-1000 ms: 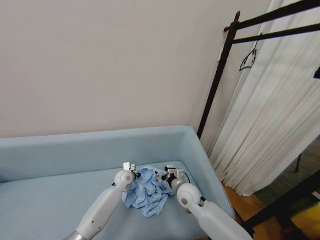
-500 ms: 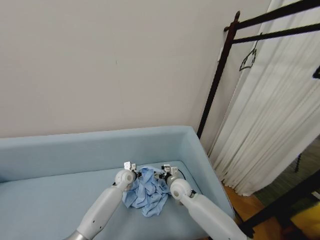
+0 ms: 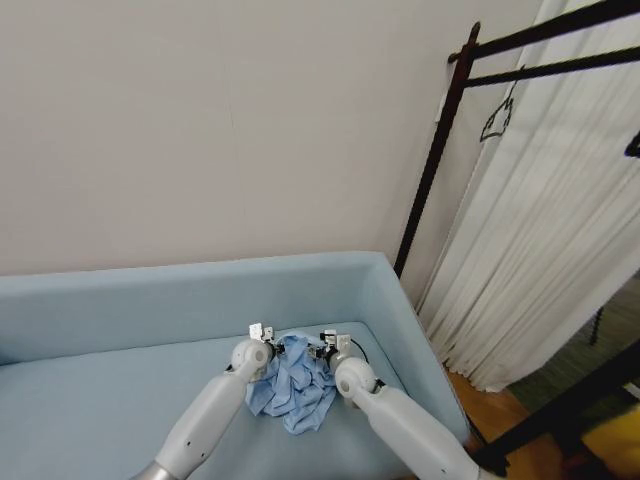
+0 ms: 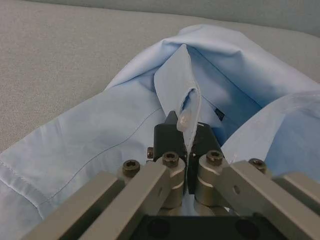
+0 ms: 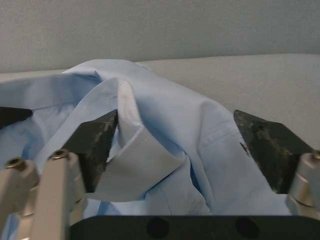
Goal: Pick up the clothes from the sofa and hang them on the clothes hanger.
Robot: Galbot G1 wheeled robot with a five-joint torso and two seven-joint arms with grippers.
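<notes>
A crumpled light blue shirt [image 3: 295, 385] lies on the seat of the pale blue sofa [image 3: 120, 310], near its right end. My left gripper [image 3: 268, 350] is at the shirt's left edge, and in the left wrist view it [image 4: 186, 131] is shut on a fold of the shirt's [image 4: 100, 135] collar band. My right gripper [image 3: 322, 350] is at the shirt's right edge. In the right wrist view it [image 5: 180, 142] stands open, its dark fingers [image 5: 95, 142] straddling a raised fold of the shirt [image 5: 165, 125]. The dark clothes rack [image 3: 445, 130] stands to the sofa's right.
A white curtain [image 3: 540, 250] hangs behind the rack at the right. A black hanger [image 3: 497, 118] dangles from the rack's upper bars. Wooden floor [image 3: 490, 415] shows beyond the sofa's right arm. A plain wall [image 3: 200, 130] rises behind the sofa.
My right arm has slid left toward the shirt, bringing its gripper up against the cloth. The left arm and the shirt have stayed put.
</notes>
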